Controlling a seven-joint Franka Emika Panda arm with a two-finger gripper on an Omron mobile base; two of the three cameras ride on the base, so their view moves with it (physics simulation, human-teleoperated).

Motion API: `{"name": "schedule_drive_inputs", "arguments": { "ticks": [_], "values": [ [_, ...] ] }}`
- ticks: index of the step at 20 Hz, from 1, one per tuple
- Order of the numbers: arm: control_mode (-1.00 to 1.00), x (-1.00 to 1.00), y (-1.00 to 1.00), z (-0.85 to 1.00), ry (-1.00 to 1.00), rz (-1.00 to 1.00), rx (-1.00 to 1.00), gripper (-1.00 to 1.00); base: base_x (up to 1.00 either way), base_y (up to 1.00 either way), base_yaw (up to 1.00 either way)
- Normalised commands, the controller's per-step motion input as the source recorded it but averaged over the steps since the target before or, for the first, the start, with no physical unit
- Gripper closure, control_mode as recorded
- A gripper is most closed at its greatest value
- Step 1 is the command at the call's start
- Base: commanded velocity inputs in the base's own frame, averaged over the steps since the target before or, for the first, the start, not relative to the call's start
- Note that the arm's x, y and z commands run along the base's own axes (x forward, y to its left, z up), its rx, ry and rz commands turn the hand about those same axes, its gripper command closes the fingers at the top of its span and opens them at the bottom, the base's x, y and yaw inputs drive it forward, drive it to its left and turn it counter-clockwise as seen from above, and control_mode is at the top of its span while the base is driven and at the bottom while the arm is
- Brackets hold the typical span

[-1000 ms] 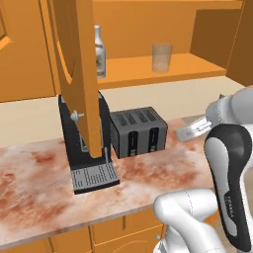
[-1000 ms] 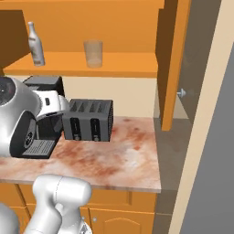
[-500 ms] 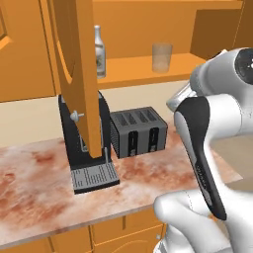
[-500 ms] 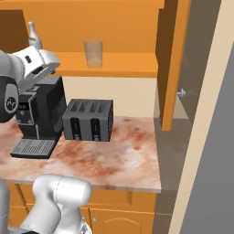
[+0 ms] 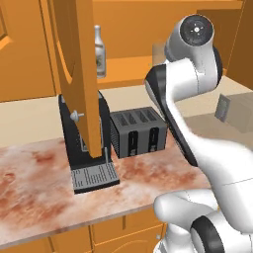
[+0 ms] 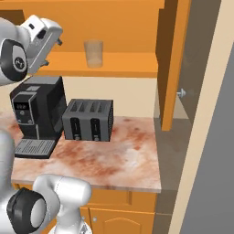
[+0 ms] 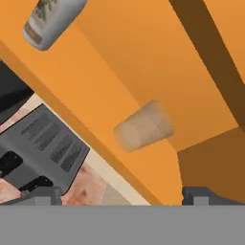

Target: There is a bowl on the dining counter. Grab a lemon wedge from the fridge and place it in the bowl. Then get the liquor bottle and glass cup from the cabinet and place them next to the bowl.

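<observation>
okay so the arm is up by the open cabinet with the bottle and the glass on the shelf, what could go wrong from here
The open gripper is rolled, with the translucent glass cup standing upright ahead of it, so a straight close could clip the rim and tip the cup.

The clear liquor bottle stands close behind the open orange cabinet door; reaching for it risks the arm striking the door.

Either item knocked off the shelf would likely fall onto the black four-slot toaster or the black coffee machine below.

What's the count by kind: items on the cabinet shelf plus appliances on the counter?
Liquor bottle: 1
Glass cup: 1
Coffee machine: 1
Toaster: 1
Total: 4
</observation>
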Motion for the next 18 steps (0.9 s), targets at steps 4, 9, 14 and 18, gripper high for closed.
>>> {"name": "schedule_drive_inputs", "arguments": {
  "ticks": [4, 9, 14, 18],
  "values": [
    [-1.00, 0.88, -0.34, -0.03, 0.09, -0.08, -0.24, -1.00, 0.00, 0.00, 0.00],
    [-1.00, 0.73, -0.02, -0.08, 0.07, -0.05, -0.16, -1.00, 0.00, 0.00, 0.00],
    [-1.00, 0.64, -0.15, -0.10, 0.04, 0.00, -0.04, -1.00, 0.00, 0.00, 0.00],
    [-1.00, 0.58, -0.31, -0.06, 0.01, 0.00, 0.00, -1.00, 0.00, 0.00, 0.00]
  ]
}}
